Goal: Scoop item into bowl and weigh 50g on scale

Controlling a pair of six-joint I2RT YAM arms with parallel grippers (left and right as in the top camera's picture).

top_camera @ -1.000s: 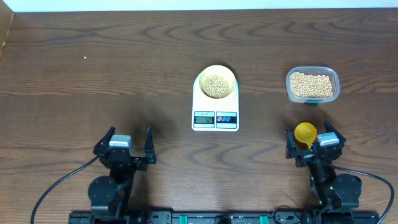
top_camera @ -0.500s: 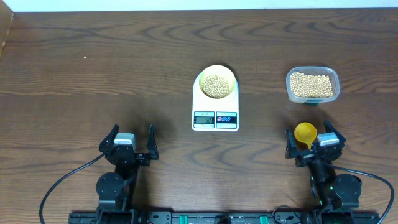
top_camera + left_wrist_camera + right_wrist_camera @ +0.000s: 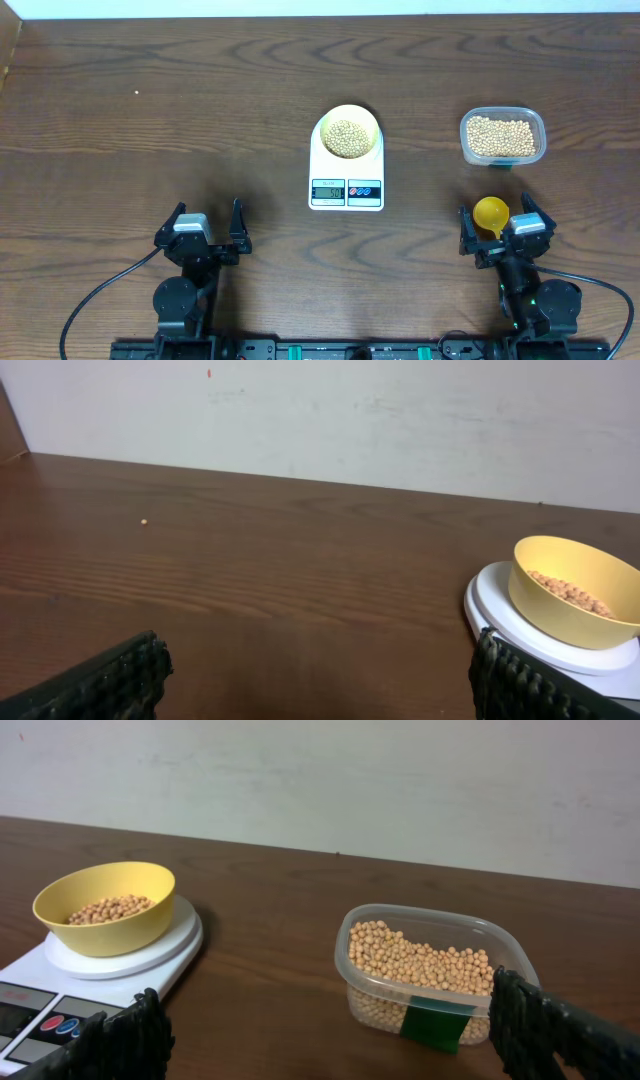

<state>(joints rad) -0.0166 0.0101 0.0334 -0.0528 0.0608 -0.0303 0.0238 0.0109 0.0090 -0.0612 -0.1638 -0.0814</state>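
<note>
Left tool (image 3: 207,215) gapes wide and empty near the front edge of the worktop (image 3: 150,120). Right tool (image 3: 497,215) is equally wide, a yellow scoop (image 3: 491,212) lying below its fingers. Ahead, mid-worktop, the scale (image 3: 318,165) carries the bowl (image 3: 348,110) of beans (image 3: 347,138). A clear tub (image 3: 463,140) sits well right, and open wood runs left.
</note>
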